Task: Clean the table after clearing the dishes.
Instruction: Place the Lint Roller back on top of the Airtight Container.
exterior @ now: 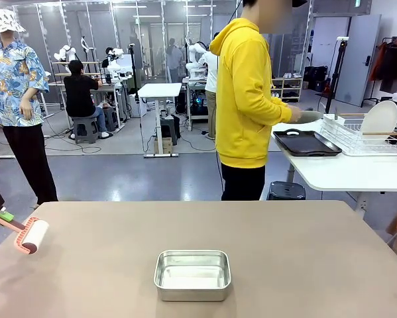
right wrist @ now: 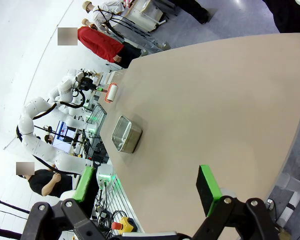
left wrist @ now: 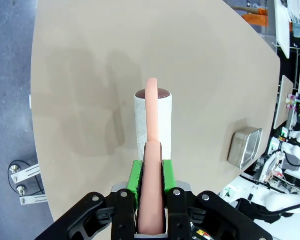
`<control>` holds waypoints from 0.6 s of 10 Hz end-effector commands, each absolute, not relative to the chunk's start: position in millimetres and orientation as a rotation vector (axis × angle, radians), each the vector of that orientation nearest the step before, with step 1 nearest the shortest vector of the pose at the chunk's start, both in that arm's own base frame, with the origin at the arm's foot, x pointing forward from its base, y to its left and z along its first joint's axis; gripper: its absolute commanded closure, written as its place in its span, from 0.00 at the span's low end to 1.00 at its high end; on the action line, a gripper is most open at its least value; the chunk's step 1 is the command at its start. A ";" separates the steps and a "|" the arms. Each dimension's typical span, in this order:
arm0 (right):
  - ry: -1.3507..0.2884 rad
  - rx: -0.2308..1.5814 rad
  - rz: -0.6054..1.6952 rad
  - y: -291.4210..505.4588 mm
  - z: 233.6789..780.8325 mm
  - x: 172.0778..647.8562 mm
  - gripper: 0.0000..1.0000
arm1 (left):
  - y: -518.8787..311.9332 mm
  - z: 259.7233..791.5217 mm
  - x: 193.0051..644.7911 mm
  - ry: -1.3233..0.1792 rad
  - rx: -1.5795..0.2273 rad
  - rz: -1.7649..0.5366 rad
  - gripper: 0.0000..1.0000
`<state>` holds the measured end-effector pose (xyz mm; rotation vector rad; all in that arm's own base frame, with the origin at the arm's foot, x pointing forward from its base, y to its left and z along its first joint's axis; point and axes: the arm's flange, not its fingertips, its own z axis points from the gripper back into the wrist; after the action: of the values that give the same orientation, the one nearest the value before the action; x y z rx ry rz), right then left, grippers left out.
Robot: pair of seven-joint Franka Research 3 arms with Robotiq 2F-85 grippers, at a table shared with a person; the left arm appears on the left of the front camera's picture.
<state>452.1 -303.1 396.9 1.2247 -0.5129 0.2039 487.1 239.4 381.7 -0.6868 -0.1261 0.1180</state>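
Gripping lint roller (left wrist: 152, 122) by salmon handle, your left gripper (left wrist: 151, 172) has jaws clamped on it, green pads either side. Roller's white drum sits at table (exterior: 304, 252) edge, well left of steel pan (exterior: 192, 274). Your right gripper (right wrist: 144, 192) hangs over table, jaws spread wide, nothing between them. Pan sits near table's robot-side edge. Person in yellow hoodie (exterior: 248, 99) stands beyond table, at white side table, holding grey dish above dark tray (exterior: 305, 142) beside wire rack (exterior: 367, 136) holding white plate (exterior: 379, 119).

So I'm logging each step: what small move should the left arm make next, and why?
Probably lower the lint roller onto the table and start rolling inward: the left gripper is shut on its handle, the roller at the table's left edge.
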 end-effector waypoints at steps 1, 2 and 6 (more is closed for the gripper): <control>-0.524 1.230 0.205 -298.3 398.9 447.8 0.00 | 243.2 383.9 487.7 -0.141 -0.696 0.110 0.79; -0.524 1.230 0.205 -298.3 398.9 447.8 0.00 | 243.2 383.9 487.7 -0.141 -0.696 0.110 0.79; -0.524 1.230 0.205 -298.3 398.9 447.8 0.00 | 229.5 400.2 485.3 -0.170 -0.652 -0.018 0.79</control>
<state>452.1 -303.0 396.9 1.2248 -0.5128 0.2040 488.5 235.8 386.0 -0.6799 -0.1390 0.0765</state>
